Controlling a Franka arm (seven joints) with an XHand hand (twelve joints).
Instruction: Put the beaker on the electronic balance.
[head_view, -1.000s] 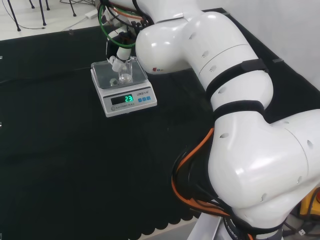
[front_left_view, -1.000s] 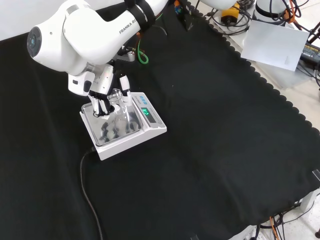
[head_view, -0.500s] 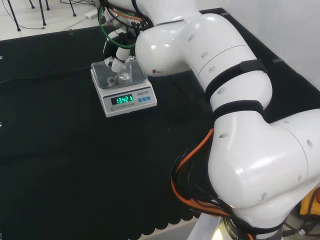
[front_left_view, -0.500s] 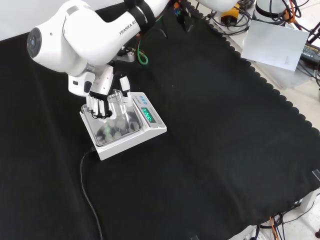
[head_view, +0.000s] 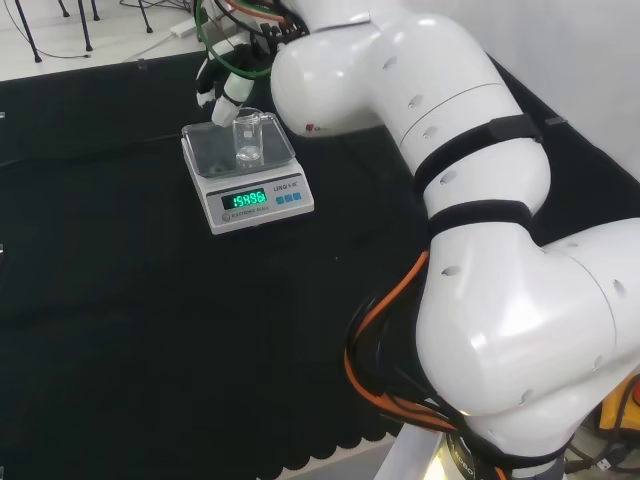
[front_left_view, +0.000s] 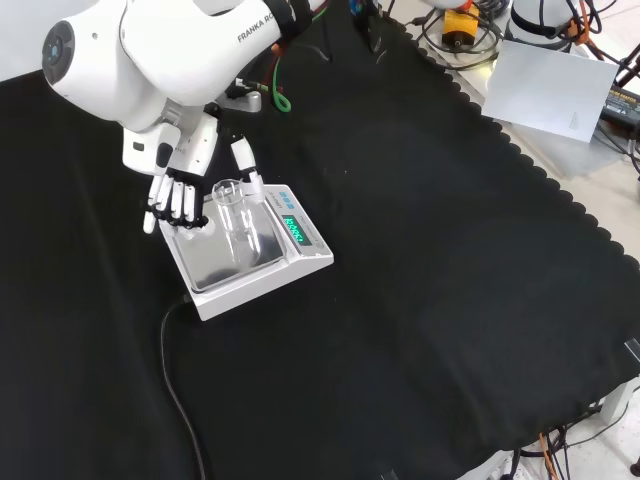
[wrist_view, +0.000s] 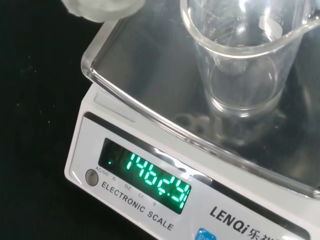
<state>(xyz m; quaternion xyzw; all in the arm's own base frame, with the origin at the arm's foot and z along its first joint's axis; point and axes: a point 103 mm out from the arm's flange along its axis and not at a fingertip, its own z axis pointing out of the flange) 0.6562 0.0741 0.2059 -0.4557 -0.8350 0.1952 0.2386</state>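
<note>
Beaker glass, clear and apparently empty, is seen standing upright on the steel pan of the electronic balance, nearer the pan's far edge in the front view; in the head view the beaker is placed toward the right of the pan, behind the lit green display of the balance; the black cloth is spread under the balance, and a black cable is led from the balance's near left corner toward the front view's bottom edge; the hand is held just left of the beaker in the front view, above the pan's far left corner, apart from the glass; its fingers are pointed downward, nearly straight and spread, while the thumb is set toward the beaker without contact being visible, so the hand is released and nothing is grasped; the white arm link is carried above and behind the hand; in the wrist view the beaker is shown resting flat on the pan, with a blurred white part of the hand beside the pan's corner
</note>
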